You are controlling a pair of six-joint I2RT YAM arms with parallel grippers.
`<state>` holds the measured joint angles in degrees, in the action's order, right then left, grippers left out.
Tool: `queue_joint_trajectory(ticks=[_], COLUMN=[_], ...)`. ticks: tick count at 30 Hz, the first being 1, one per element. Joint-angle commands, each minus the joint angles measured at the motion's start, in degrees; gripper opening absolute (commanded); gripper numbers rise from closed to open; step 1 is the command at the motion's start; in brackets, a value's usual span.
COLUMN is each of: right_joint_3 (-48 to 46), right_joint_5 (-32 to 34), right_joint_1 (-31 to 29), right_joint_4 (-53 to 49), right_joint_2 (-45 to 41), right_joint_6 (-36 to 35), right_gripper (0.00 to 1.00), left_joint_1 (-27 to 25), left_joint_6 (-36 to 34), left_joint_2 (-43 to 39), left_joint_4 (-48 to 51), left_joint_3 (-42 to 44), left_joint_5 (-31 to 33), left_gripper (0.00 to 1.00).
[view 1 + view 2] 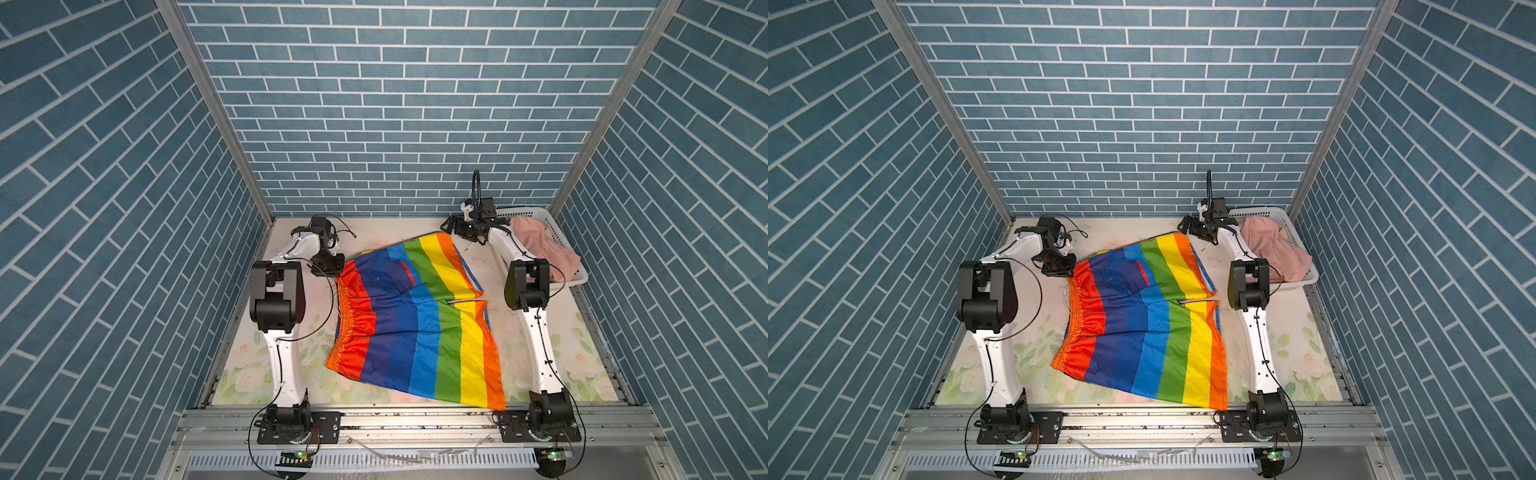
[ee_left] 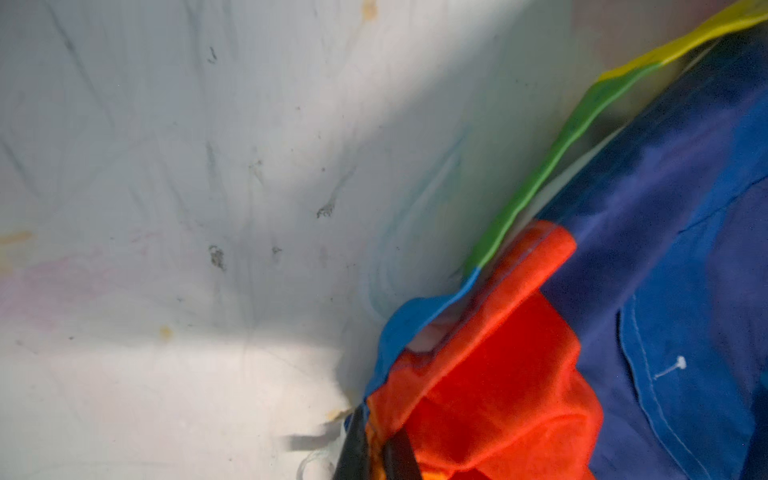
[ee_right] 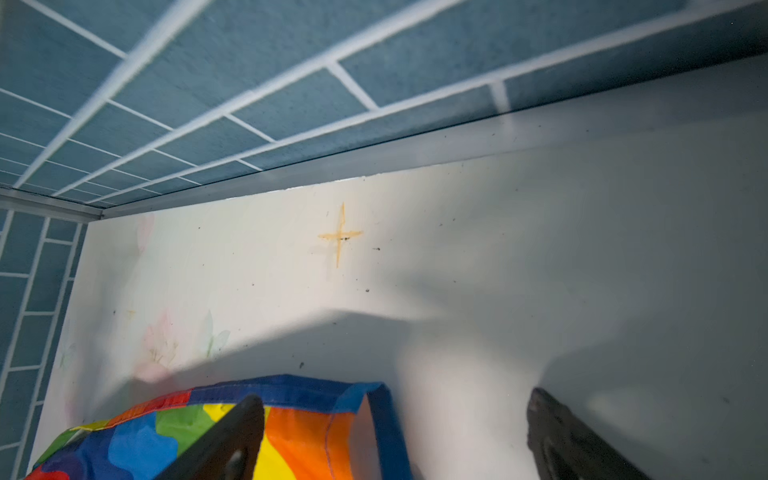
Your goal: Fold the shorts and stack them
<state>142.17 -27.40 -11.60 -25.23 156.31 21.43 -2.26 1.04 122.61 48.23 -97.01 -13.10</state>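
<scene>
rainbow shorts (image 1: pixel 415 320): spread mid-table, near hem at the near edge.
left gripper (image 2: pixel 376 449): clenched on the orange waist corner, far left.
right gripper (image 3: pixel 395 399): released over the far leg hem; open table (image 3: pixel 457 270) beyond.
basket (image 1: pixel 579 277): far right, pink shorts (image 1: pixel 540 245) draped; top views only.

Bright white table (image 1: pixel 386 230), faded flower print (image 1: pixel 245 372) along its near edge, and it's well scuffed: dark smudges (image 2: pixel 216 255) on the bare surface in the left wrist view. A white perforated basket (image 1: pixel 573 281) sits in the far right corner; the basket (image 1: pixel 1304 281) shows in both top views. There's an orange cross mark (image 3: pixel 340 235) close to the far edge. Blue brick-pattern walls (image 1: pixel 395 104) stand on three sides, with an aluminium rail (image 1: pixel 415 419) along the near edge.
</scene>
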Motion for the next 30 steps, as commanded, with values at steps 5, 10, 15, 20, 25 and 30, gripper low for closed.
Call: queue_joint_trajectory(ticks=[5,10,15,20,25,30], right_joint_3=[1.4,1.2,0.7,1.1,1.9,1.6], right_joint_5=[-8.9,-7.8,-6.2,-5.6,-8.1,-8.9], right_joint_1=[-0.9,-1.1,-0.8,-0.5,-0.6,-0.7], right_joint_4=[2.0,-1.3,-3.3,-1.5,1.4,2.0], right_joint_2=[4.0,3.9,3.7,4.3,5.8,5.8], right_joint_6=[2.2,2.4,2.7,5.0,8.0,8.5], right_gripper=[0.97,0.88,0.77,0.66,0.47,0.21], left_joint_1=[0.1,0.0,0.1,0.1,0.0,0.0], left_joint_6=[-0.7,-1.0,-1.0,-0.9,-0.9,-0.8], left_joint_2=[2.3,2.6,2.5,2.5,2.6,2.6], left_joint_4=[1.3,1.7,1.4,1.2,1.2,0.9], left_joint_3=[-3.7,-4.7,-4.3,-4.1,-4.1,-4.0], left_joint_5=[0.8,1.3,1.2,0.5,0.6,0.4], left_gripper=[0.0,0.0,0.0,0.0,0.0,0.0])
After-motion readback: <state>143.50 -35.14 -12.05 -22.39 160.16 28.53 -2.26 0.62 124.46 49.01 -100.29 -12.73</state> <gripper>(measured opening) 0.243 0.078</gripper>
